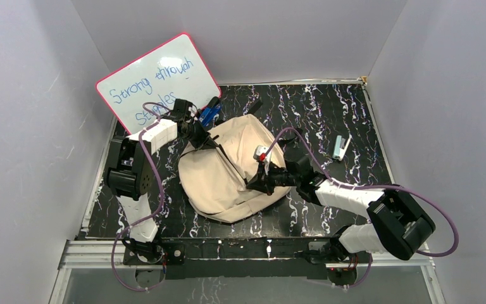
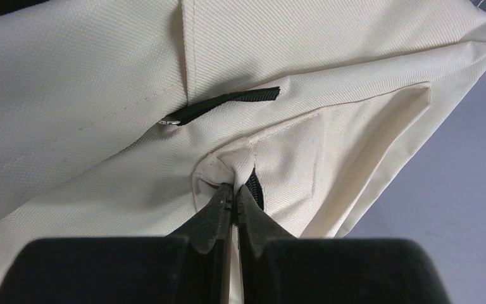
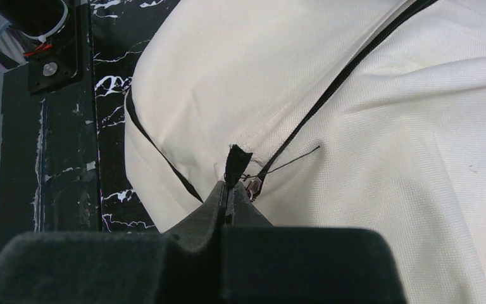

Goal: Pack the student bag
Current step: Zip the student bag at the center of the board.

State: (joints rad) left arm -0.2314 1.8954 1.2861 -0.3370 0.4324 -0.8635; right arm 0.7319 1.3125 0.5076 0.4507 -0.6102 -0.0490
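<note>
The student bag (image 1: 228, 174) lies on table (image 1: 335, 107), whiteboard (image 1: 155, 79) behind.

1. The student bag (image 1: 228, 171) — beige fabric, black zipper lines.
2. The table (image 1: 329, 114) — black, veined white like marble.
3. The whiteboard (image 1: 158, 82): white, pink-red border, blue handwriting.
4. The cables (image 1: 160, 187): purple.
5. The arms (image 1: 348, 193): white shells, black joints.

White arms (image 1: 348, 196), black joints (image 1: 402, 221); purple cables (image 1: 455, 235); black jaws.

We find bare table (image 1: 304, 107) at one o'clock of the student bag (image 1: 228, 174); whiteboard (image 1: 158, 79) blocks eleven o'clock, small teal object (image 1: 340, 147) sits at three.
</note>
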